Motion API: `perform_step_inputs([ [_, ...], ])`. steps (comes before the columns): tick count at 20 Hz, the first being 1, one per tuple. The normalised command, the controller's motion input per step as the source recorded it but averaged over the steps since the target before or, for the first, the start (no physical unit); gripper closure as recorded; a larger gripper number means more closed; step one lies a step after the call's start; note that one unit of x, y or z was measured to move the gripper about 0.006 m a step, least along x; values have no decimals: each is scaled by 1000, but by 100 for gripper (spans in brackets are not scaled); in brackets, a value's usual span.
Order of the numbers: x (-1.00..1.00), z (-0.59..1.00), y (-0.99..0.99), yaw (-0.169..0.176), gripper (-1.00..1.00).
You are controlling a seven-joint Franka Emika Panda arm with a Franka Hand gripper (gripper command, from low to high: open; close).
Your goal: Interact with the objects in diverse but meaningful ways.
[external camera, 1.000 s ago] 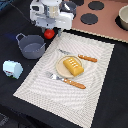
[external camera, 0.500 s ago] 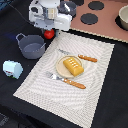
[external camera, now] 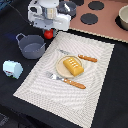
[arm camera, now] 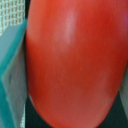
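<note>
The red tomato (external camera: 48, 35) sits at the far corner of the striped placemat (external camera: 95, 90), next to the dark grey two-handled pot (external camera: 31, 46). My gripper (external camera: 48, 32) is straight over the tomato and closed around it. In the wrist view the tomato (arm camera: 75, 60) fills the picture, with a teal finger pad (arm camera: 12, 75) pressed against its side. The yellow ridged bread loaf (external camera: 73, 65) lies on a pale plate (external camera: 61, 67) in the middle of the mat. The white-and-blue milk carton (external camera: 12, 68) stands at the exterior view's left. The small white bottle is out of view.
A fork (external camera: 66, 80) and a knife (external camera: 81, 57), both with orange handles, lie on either side of the plate. A toy stove (external camera: 107, 22) with dark burners sits at the back, with a pale bowl (external camera: 123, 17) on its right end.
</note>
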Motion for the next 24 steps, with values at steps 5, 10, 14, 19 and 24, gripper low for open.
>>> perform_step_inputs([
  [5,0,1000,374,-4,100],
  [10,-10,1000,580,0,100],
  [14,-184,769,751,2,100],
  [19,-231,309,825,11,100],
  [24,322,203,546,7,100],
])
